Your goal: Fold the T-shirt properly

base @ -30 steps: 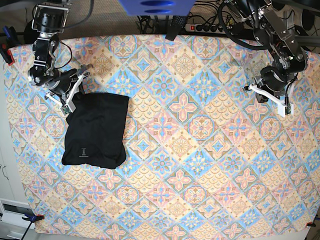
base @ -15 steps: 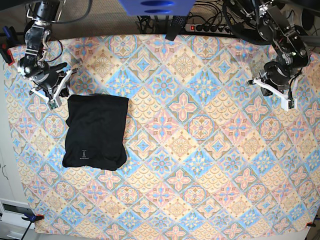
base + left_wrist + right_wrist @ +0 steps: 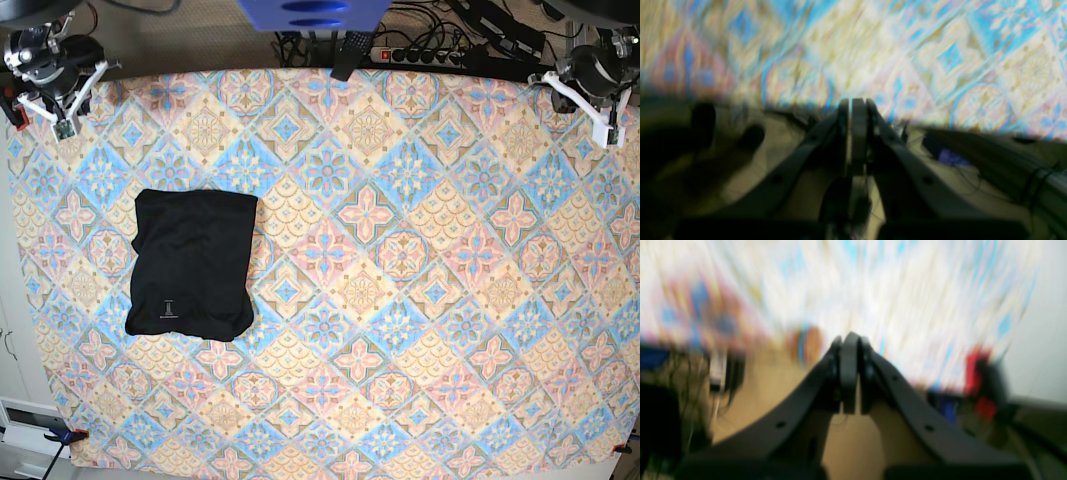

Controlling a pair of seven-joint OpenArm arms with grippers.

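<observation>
Patterned cloth (image 3: 400, 300) in blue, pink and yellow diamonds covers the whole table in the base view, with a power strip (image 3: 420, 55) and cables along the far edge. On it lies the T-shirt (image 3: 190, 262), black and folded into a compact upright rectangle, a tiny white mark near its lower edge; it sits in the left half of that view, flat on the cloth with nothing touching it. The right gripper (image 3: 62, 125) hangs at the far left corner, over the table's edge, well apart from the shirt and beyond its top edge. The left gripper (image 3: 604, 138) is at the opposite far corner, right across the table from the shirt. Both wrist views are badly blurred, yet each shows its fingers pressed together with nothing between them: the left pair (image 3: 853, 110) closed against a smear of cloth pattern, the right pair (image 3: 849, 346) closed likewise. A red clamp (image 3: 983, 380) shows blurred at the table edge in the right wrist view. The shirt appears in neither wrist view.
</observation>
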